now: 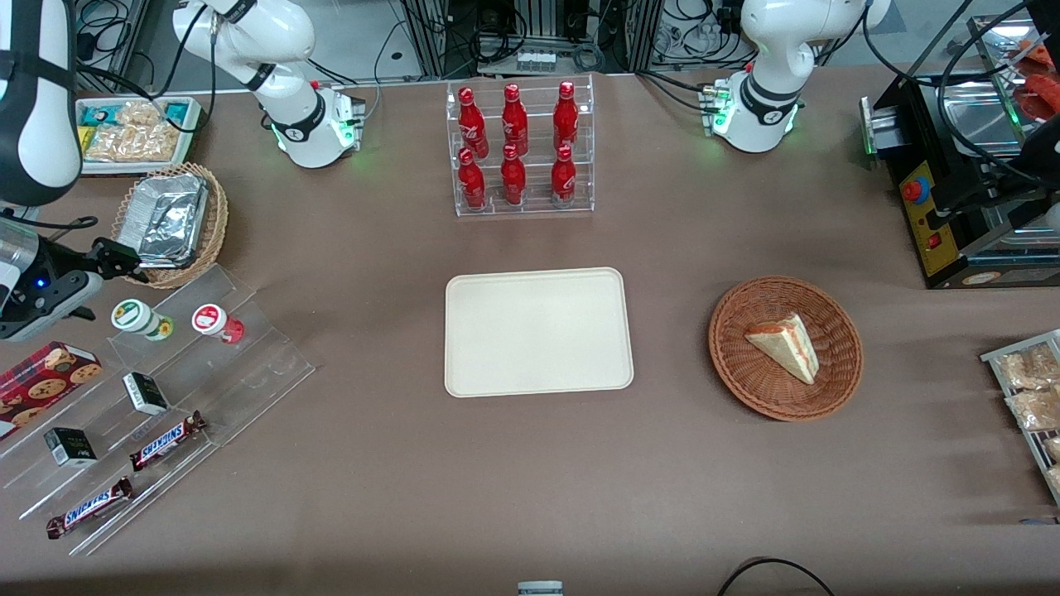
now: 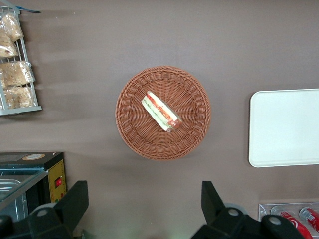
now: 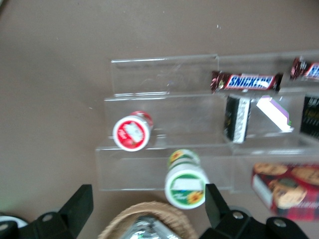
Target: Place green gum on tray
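Even overhead light falls on the brown desk (image 1: pixel 580 480), leaving only soft, short shadows beside the tray (image 1: pixel 538 331) and wicker basket (image 1: pixel 785 348). Glare flashes off the foil container (image 1: pixel 166 217) and the clear acrylic steps (image 1: pixel 207 364). The right wrist view is motion-blurred, smearing the green gum (image 3: pixel 186 185) but not the claw (image 3: pixel 149 211), which hovers above it, fingers spread.

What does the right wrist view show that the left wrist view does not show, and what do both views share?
Only the right wrist view shows the green gum, the red-lidded bottle beside it and a Snickers bar on the clear stand, with the open tool above them. Only the left wrist view shows the tray and the sandwich in its basket. Both share the brown table.
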Tool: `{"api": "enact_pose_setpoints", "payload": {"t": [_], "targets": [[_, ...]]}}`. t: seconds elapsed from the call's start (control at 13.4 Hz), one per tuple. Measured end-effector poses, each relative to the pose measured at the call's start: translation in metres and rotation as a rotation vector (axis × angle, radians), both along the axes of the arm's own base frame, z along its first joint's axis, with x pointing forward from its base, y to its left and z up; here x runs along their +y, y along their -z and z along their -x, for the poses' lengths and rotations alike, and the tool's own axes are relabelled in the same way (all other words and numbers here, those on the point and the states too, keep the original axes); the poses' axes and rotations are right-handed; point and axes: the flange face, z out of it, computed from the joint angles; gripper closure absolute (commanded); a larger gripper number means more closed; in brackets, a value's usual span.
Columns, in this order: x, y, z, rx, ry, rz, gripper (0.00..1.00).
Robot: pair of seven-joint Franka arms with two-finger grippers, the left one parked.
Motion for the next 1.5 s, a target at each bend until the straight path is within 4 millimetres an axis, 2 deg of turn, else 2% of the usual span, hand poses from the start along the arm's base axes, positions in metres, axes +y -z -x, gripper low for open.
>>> {"api": "enact_pose_setpoints", "payload": {"t": [0.3, 0.9, 0.97, 1.12, 1.2, 1.27, 1.5], "targets": [[-0.028, 0.039, 0.010, -0.048, -0.062, 0.013, 0.00], [-0.034, 0.088, 0.020, -0.090, -0.089, 0.030, 0.00], [-0.035, 0.091, 0.021, -0.092, -0.091, 0.031, 0.12], [-0.037, 0.095, 0.022, -0.089, -0.102, 0.030, 0.71], [-0.038, 0.095, 0.022, -0.088, -0.107, 0.030, 0.91], [-0.038, 0.096, 0.022, -0.086, -0.115, 0.030, 1.00], [-0.037, 0.096, 0.022, -0.085, -0.120, 0.030, 1.00]]}}
